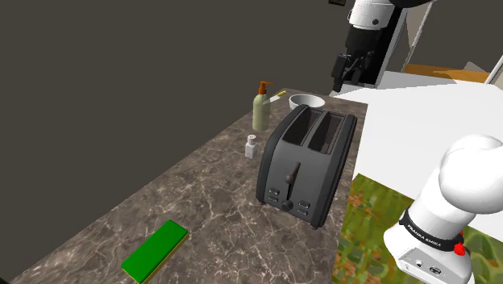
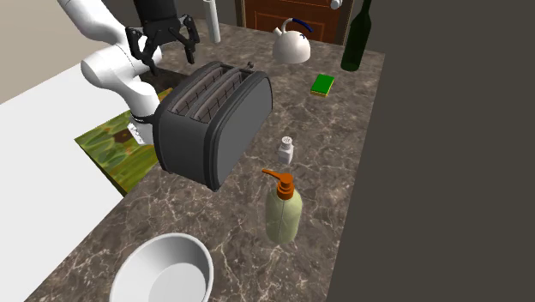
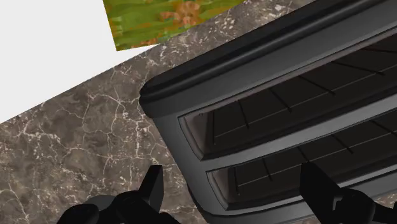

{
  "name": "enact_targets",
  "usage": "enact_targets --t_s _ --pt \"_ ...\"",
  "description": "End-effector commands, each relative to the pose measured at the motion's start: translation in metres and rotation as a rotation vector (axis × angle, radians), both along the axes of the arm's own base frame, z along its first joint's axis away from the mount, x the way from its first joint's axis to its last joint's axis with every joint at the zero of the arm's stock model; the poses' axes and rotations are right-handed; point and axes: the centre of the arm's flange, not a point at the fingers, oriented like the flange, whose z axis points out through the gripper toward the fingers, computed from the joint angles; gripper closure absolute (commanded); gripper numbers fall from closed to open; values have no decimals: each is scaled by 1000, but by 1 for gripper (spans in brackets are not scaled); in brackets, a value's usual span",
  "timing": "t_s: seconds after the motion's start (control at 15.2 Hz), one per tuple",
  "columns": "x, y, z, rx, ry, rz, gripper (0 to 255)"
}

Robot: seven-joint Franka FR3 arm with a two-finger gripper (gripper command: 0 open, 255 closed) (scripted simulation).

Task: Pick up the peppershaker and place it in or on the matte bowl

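The peppershaker point(image 1: 251, 146) point(image 2: 285, 151) is a small white bottle with a grey cap. It stands upright on the marble counter between the dark toaster point(image 1: 306, 165) point(image 2: 213, 123) and an olive soap dispenser point(image 1: 260, 107) point(image 2: 282, 208). The white bowl point(image 1: 307, 102) point(image 2: 163, 269) sits beyond the dispenser, near the counter's end. My gripper point(image 1: 345, 79) point(image 2: 170, 60) point(image 3: 235, 184) hangs open and holds nothing, high above the toaster's far side and well away from the shaker. In the wrist view the fingers point(image 3: 153, 184) straddle the toaster's end wall from above.
A green sponge point(image 1: 155, 250) point(image 2: 322, 84) lies at the counter's other end, close to a white kettle point(image 2: 291, 45) and a dark bottle point(image 2: 357, 39). A green patterned mat point(image 1: 379, 234) point(image 2: 116, 146) borders the counter beside a white surface point(image 3: 51, 51).
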Motion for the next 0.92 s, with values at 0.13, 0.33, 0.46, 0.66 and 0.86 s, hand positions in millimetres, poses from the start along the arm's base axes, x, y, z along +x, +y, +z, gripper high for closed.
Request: enact_targets --t_s 0.13,0.33,0.46,0.66,0.86 --pt "20 11 -14 2 8 1 0" --pt "51 28 -35 5 19 3 0" --pt "71 39 -49 7 27 5 0" --pt "101 56 -70 11 38 7 0" --pt "131 73 -92 14 49 9 0"
